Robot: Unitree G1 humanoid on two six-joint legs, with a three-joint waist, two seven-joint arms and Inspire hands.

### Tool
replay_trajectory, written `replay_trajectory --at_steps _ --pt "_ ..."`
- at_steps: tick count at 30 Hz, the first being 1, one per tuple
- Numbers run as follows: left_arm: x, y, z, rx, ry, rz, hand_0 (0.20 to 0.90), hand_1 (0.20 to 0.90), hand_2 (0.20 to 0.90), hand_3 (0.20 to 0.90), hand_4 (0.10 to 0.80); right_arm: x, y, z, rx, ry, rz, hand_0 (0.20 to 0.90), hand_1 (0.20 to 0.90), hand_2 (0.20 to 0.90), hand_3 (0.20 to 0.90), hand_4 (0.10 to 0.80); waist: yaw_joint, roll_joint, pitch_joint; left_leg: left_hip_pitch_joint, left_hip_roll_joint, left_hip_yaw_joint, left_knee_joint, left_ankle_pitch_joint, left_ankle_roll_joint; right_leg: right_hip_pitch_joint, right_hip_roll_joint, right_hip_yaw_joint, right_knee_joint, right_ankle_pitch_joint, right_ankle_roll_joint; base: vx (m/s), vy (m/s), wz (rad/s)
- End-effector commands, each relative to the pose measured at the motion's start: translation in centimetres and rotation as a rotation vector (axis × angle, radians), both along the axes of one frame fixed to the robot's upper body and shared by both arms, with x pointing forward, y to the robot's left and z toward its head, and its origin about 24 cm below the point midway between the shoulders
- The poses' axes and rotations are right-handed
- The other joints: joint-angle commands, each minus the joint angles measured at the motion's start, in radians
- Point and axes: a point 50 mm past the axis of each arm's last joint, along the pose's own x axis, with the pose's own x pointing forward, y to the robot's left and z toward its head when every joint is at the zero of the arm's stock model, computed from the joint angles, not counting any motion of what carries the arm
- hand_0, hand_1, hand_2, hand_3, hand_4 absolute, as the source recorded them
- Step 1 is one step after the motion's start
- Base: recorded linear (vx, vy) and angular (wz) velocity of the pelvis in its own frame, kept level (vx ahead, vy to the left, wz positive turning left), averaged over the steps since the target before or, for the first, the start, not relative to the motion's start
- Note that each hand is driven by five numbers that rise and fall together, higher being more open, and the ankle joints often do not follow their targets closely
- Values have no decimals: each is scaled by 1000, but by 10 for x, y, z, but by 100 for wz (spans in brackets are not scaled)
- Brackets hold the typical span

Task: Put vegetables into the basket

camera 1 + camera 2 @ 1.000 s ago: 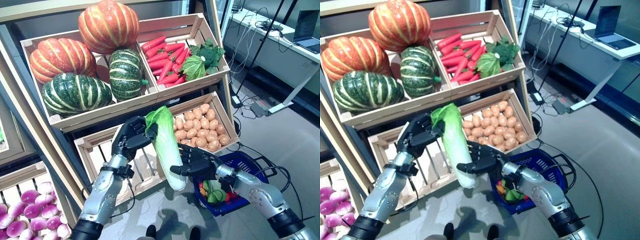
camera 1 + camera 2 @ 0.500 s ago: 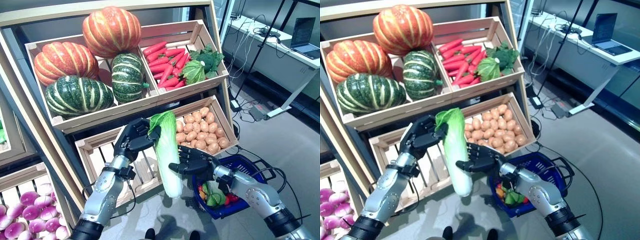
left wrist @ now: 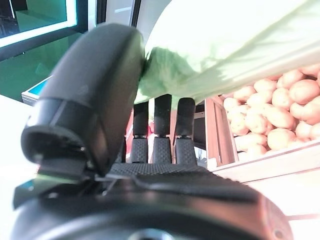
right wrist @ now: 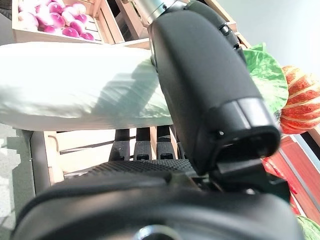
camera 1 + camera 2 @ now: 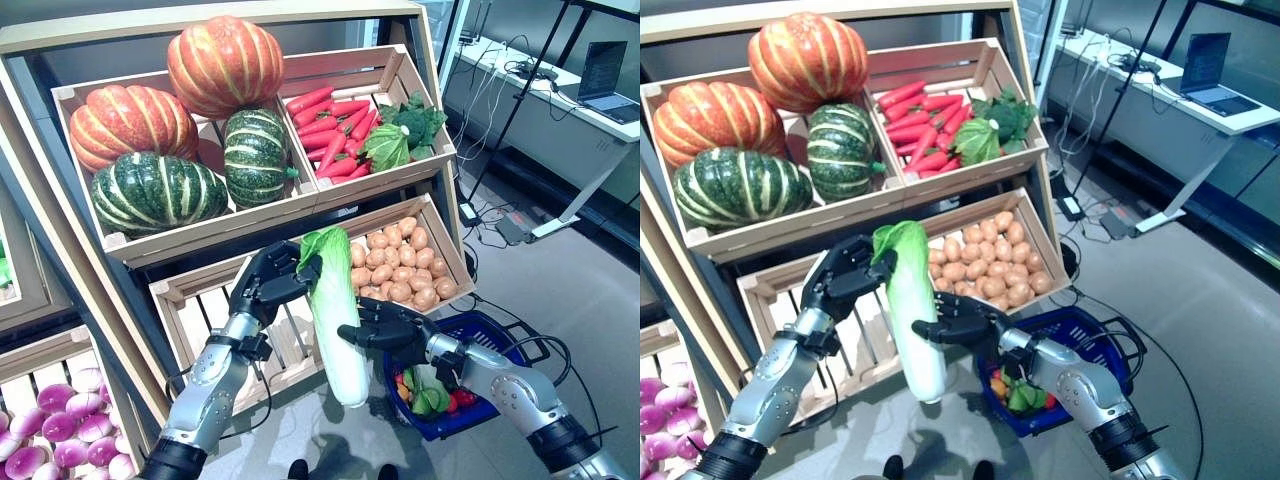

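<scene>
Cabbage (image 5: 335, 315) hangs upright, both hands on it: left hand (image 5: 262, 285) curled round the leafy top, right hand (image 5: 385, 327) clamped on the white stalk mid-length. Wrist views confirm thumb-and-finger wrap on each; eye views alone leave the right thumb unclear. Blue basket (image 5: 500, 342) sits at 4 o'clock from the cabbage, some produce inside, rim apparently clear of the stalk tip. Potato crate (image 5: 440, 230) edge close behind. Versus 1 s ago: cabbage more vertical, no higher.
</scene>
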Motion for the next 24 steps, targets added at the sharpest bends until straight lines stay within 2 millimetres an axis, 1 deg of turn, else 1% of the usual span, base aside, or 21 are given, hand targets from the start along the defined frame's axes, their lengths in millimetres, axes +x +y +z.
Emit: replay_trajectory --at_steps 1,2,3,4,7,12,16,19,24 --pt "13 -5 43 -86 -228 -20 300 300 300 300 400 7 32 29 196 -71 89 300 300 300 300 400 3 -20 -66 11 -4 -5 1 -65 -42 44 -56 -18 1 -6 58 0 0 0" --pt "13 -5 44 -86 -231 -24 300 300 300 300 400 7 31 28 201 -71 84 300 300 300 300 400 2 -20 -66 12 -4 -4 1 -66 -41 44 -56 -17 1 -6 58 0 0 0" --pt "13 -5 44 -89 -228 -28 580 580 580 580 587 7 30 29 206 -72 77 300 300 300 300 400 1 -20 -65 12 -4 -5 1 -66 -40 43 -56 -16 1 -6 57 0 0 0" --pt "12 -5 44 -96 -223 -26 900 900 900 900 800 8 30 30 217 -73 65 300 300 300 300 400 2 -20 -64 12 -5 -8 1 -66 -41 43 -55 -14 1 -5 56 0 0 0" --pt "14 -7 45 -109 -213 -41 900 900 900 900 800 10 28 32 244 -78 34 300 300 300 300 400 -3 -19 -61 15 -6 -6 1 -67 -38 46 -53 -12 1 -6 56 0 0 0" --pt "14 -7 42 -117 -189 -53 900 900 900 900 800 12 22 41 321 -108 -17 300 300 300 300 400 -7 -17 -59 17 -8 -4 1 -70 -35 49 -51 -11 1 -8 55 7 -2 0" --pt "13 -7 37 -107 -161 -60 900 900 900 900 800 17 13 52 404 -184 -105 300 300 300 300 400 -8 -14 -53 16 -9 -3 1 -74 -31 50 -50 -13 1 -12 53 0 0 0" --pt "11 -3 32 -103 -142 -61 900 900 900 900 800 22 3 61 442 -245 -179 300 300 300 300 400 -9 -12 -51 15 -11 -7 1 -77 -30 49 -45 -7 1 -17 51 11 -7 0" --pt "8 2 30 -108 -130 -54 900 900 900 900 800 27 -24 72 514 -332 -357 300 300 300 300 400 -15 -8 -42 5 -6 0 1 -80 -28 42 -41 -4 1 -24 48 6 -25 -5"
